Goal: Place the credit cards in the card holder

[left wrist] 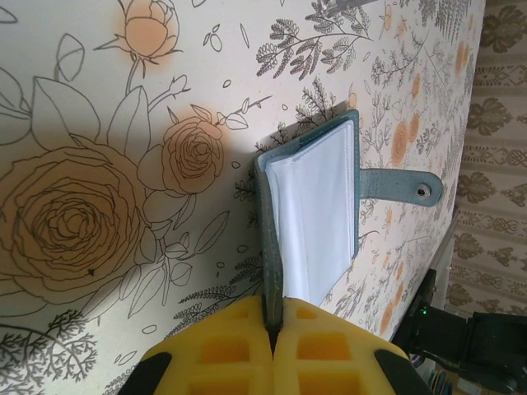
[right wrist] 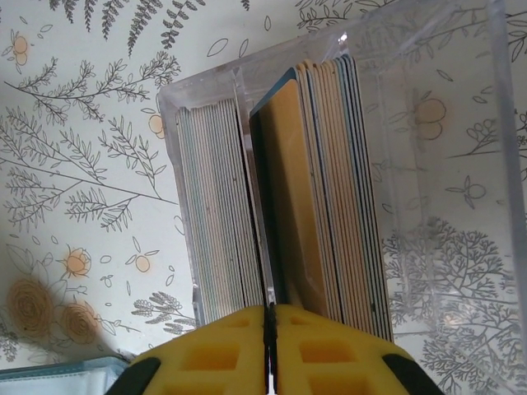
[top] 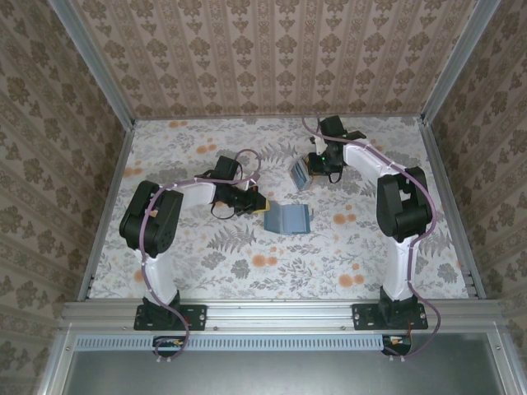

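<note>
We see left gripper (left wrist: 272,333) clamped on holder (left wrist: 317,206) edge, arm low; right gripper (right wrist: 269,333) pinching a card (right wrist: 284,206) in box (right wrist: 436,123), arm stretched forward.

There is one card holder (left wrist: 309,206). One clear box (right wrist: 445,123) holds two stacks of credit cards (right wrist: 338,189), one on the left and one on the right. Each has many cards, packed too tightly for an exact count. There are two grippers: the left gripper (left wrist: 274,311) and the right gripper (right wrist: 270,317).

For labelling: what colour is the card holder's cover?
The card holder is teal blue; best in the left wrist view.
</note>
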Robot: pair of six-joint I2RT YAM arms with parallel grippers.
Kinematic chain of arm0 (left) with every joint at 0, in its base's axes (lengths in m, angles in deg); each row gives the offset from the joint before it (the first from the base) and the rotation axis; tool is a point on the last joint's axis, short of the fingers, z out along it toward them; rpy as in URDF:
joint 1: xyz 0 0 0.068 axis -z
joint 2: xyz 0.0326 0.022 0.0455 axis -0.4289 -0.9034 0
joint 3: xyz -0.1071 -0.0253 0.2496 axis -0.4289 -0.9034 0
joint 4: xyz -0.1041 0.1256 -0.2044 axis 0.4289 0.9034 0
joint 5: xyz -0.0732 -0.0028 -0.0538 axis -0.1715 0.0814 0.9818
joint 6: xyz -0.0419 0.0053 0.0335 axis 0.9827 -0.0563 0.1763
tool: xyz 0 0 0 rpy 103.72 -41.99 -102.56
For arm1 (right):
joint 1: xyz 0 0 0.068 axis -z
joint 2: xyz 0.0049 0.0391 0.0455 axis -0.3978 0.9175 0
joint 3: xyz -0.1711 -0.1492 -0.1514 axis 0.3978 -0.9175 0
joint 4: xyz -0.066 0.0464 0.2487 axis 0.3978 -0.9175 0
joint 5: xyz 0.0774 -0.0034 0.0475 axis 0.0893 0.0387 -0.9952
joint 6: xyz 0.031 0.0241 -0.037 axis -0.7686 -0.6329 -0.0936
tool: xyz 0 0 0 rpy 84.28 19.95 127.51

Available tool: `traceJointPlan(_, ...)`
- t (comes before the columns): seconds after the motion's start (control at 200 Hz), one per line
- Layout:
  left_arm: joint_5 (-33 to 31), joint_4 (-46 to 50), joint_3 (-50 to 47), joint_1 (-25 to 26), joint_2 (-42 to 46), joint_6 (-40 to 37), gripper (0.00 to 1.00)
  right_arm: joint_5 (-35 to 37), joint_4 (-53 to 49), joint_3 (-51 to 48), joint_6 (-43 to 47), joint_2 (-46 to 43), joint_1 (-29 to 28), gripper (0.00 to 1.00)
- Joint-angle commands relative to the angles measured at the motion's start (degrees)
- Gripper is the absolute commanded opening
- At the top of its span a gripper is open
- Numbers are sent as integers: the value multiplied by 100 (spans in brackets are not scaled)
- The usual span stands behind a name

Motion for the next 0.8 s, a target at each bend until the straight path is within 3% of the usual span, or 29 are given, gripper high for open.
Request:
traceJointPlan(0.0, 101, 179, 102, -42, 253, -185, 2, 67, 0, -187, 65, -213, -27, 8)
traceJointPlan(0.235, 12, 226, 96, -37, 236, -202, 1, 332, 402, -653, 57, -714, -16, 0)
traceJointPlan(0.435, -19, 324, 121, -40, 203, -347, 0, 393, 1024, -1237, -161, -1236, -12, 0)
traceJointPlan(0.56, -128, 244, 23, -35, 205, -323, 1, 67, 933, -1487, -383, -1691, -19, 0)
traceJointPlan(0.795, -414, 254, -3, 10, 38, -389, 2, -355, 1248, -3084, -1032, -2927, -354, 0)
